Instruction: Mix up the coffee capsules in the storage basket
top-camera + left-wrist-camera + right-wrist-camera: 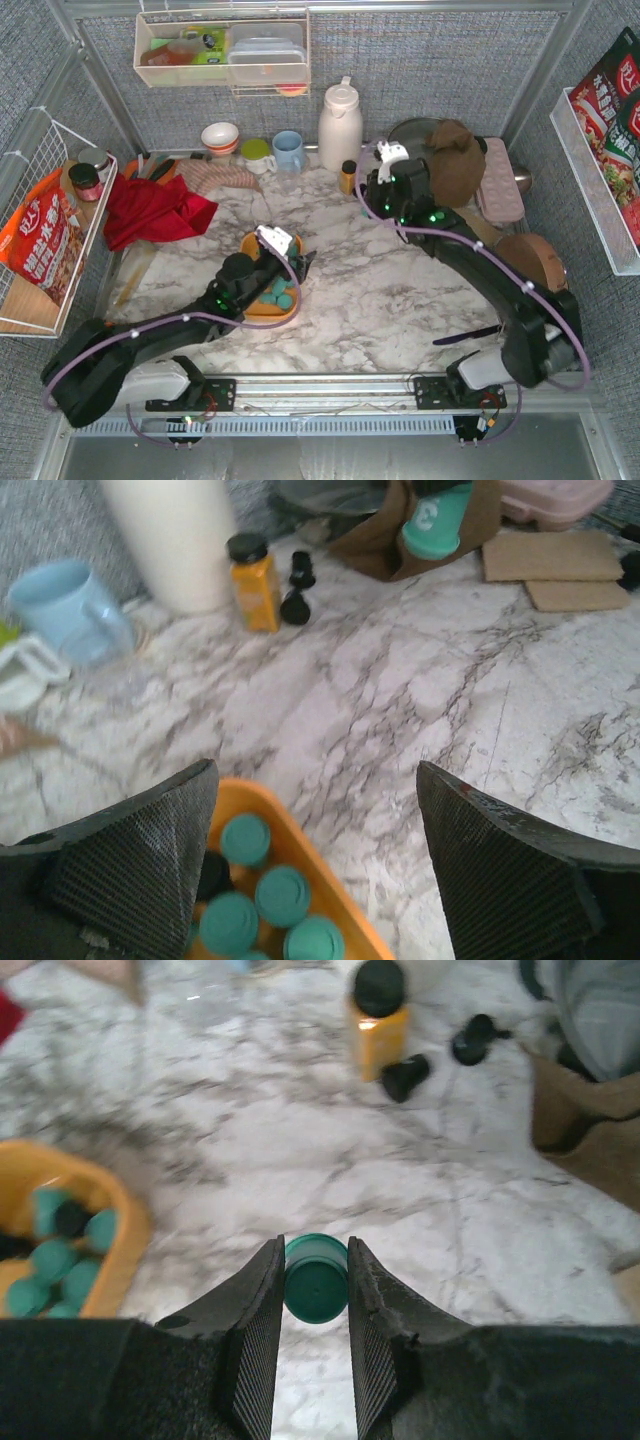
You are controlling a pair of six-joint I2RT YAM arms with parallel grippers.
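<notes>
My left hand (315,772) stood spread over the orange basket (335,895) of teal capsules (282,895). My right hand (314,1252) pinched one teal capsule (316,1290) over the surface (470,1220), well apart from it.

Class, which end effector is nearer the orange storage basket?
Left. The left end effector hangs open over the storage basket at its edge; the right end effector sits well away, gripping a teal capsule above the marble table.

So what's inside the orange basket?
Teal coffee capsules and at least one black capsule lie in the storage basket. The left gripper covers part of it, so the full count is hidden.
</notes>
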